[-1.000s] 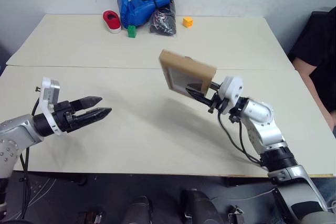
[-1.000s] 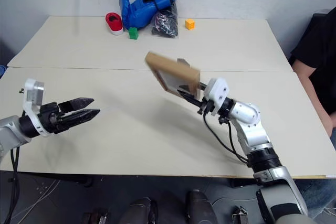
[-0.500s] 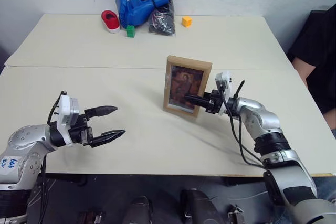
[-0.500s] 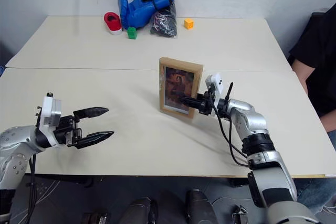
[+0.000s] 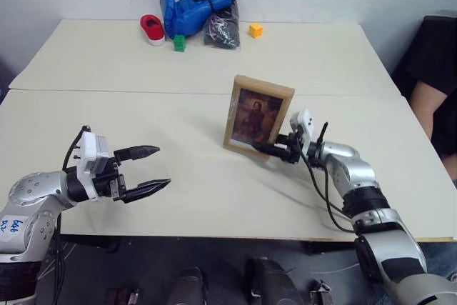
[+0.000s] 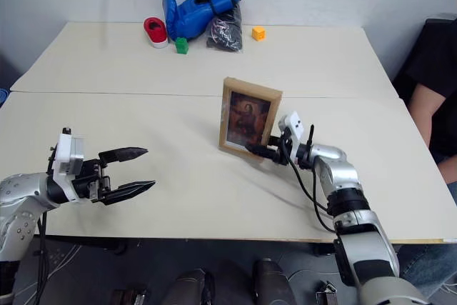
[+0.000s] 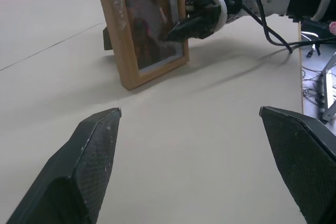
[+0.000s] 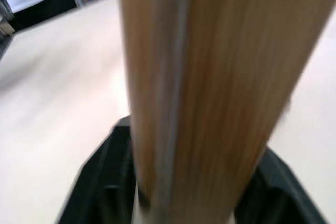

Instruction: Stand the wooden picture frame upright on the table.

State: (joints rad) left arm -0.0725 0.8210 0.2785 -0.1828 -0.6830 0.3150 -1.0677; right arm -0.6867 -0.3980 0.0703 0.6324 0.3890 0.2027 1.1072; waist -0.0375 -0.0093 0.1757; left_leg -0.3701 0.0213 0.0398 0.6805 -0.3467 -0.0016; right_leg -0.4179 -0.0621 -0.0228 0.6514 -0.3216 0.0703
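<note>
The wooden picture frame (image 5: 260, 116) stands upright on the table (image 5: 178, 69) just in front of the seam, its dark portrait facing me. It leans back slightly. My right gripper (image 5: 258, 149) reaches in level from the right, at the frame's lower right edge; that edge (image 8: 210, 77) runs up close in the right wrist view. My left gripper (image 5: 163, 166) hovers open and empty over the near left of the table, well apart from the frame (image 7: 147, 24), which it points toward.
Along the far edge lie a blue toy (image 5: 198, 1), a red and white object (image 5: 151, 28), a green cube (image 5: 178, 42), a black bag (image 5: 223, 30) and an orange cube (image 5: 255, 30). A person in a black sleeve (image 5: 435, 69) sits at the right side.
The frame came down from a tilted hold in the air and now stands on the table. My right hand sank with it. My left gripper rolled so its fingers stand side by side.
</note>
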